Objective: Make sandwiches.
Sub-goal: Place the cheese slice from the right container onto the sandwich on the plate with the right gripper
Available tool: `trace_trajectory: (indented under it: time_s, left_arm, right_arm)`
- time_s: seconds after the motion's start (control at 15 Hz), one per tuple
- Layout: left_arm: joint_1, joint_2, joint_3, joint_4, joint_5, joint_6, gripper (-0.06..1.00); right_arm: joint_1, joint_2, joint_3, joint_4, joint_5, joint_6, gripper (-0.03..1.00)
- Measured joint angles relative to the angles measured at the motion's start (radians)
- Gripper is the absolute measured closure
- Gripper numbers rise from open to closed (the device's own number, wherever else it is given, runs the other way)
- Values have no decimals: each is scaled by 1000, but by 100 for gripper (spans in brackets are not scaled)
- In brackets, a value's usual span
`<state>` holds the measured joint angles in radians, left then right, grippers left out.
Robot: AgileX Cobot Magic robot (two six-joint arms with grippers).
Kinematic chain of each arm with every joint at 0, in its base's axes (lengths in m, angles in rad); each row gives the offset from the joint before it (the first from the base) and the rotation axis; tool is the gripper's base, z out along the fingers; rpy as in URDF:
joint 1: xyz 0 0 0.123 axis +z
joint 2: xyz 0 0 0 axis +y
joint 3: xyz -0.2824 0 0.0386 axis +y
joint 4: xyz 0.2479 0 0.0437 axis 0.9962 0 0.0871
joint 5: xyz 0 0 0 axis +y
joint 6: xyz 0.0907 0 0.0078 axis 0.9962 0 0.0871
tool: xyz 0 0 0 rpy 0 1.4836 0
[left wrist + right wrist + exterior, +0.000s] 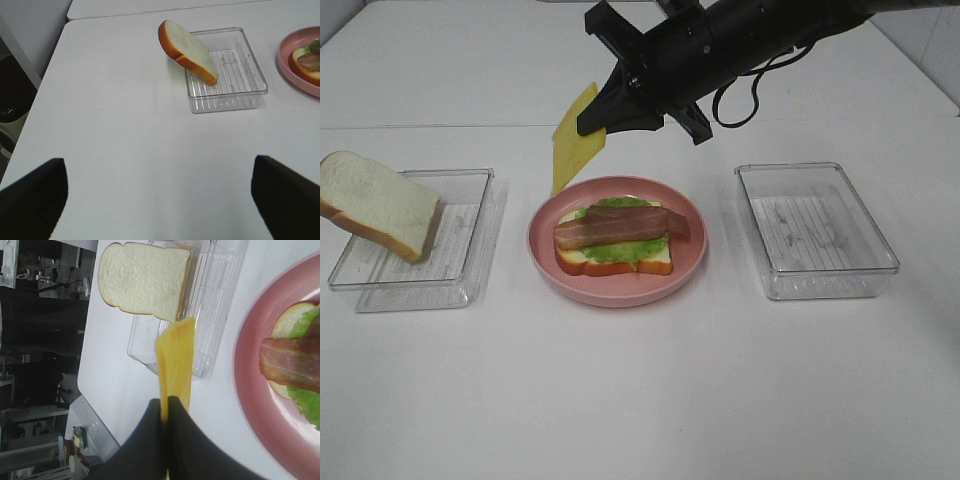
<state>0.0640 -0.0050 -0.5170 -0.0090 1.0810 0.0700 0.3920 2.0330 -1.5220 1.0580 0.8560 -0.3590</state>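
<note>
On the pink plate (545, 262) lies the partly built sandwich (620, 238): one bread slice with green lettuce and reddish-brown bacon strips on top. It also shows in the right wrist view (295, 365) and at the edge of the left wrist view (309, 62). My right gripper (592, 124) reaches across the middle and is shut on a yellow cheese square (573, 138), which hangs above the plate's far left rim; the right wrist view shows the cheese (176, 360) pinched between the fingers. A second bread slice (375, 205) leans on the left clear tray (470, 280). My left gripper (160, 195) is open and empty over bare table.
An empty clear plastic tray (815, 232) stands right of the plate. The white table's seam runs behind the trays. A dark gap and clutter lie beyond the table's left edge (15, 90).
</note>
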Motion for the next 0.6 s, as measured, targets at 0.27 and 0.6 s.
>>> trace_trajectory:
  time_s: [0.27,0.6]
  left_arm:
    - [0,0,0,0,0,0,3]
    - [0,0,0,0,0,0,3]
  right_arm:
    - [-19,77,5,54,-22,-16,95]
    - [-42,147,5,84,-16,-34,95]
